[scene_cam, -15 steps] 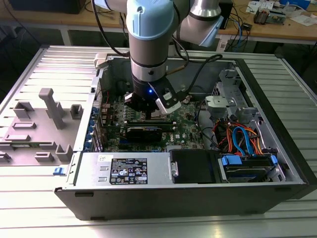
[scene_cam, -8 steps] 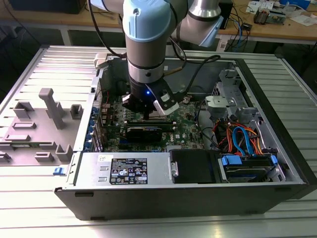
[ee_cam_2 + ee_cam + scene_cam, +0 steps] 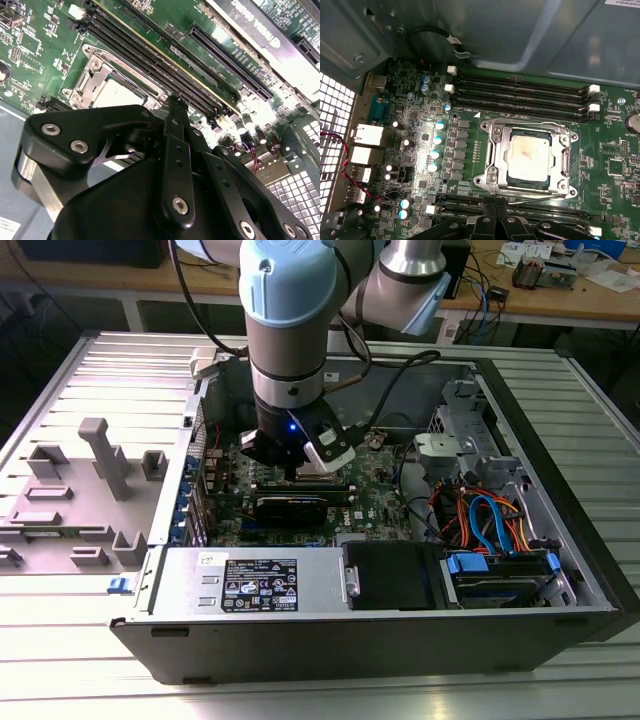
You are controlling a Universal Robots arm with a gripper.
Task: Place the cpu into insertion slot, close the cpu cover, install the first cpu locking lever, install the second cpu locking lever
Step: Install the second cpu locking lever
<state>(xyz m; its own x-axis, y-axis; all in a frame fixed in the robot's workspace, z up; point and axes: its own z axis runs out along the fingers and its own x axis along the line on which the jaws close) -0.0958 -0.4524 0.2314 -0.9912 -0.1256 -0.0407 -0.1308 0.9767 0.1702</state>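
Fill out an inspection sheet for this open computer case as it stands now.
Surface: green circuit board inside the grey metal case.
Job's things: small square grey-topped cpu lies in the silver-rimmed insertion slot; thin silvery cpu cover frame lies down around it.
Clutter: grey plastic fixture outside the case, on the exterior view's left.
Grippers: black end effector beside the slot, fingers together, holding nothing.
Cables: orange and blue cables; red wire.
Surroundings: wooden bench behind.
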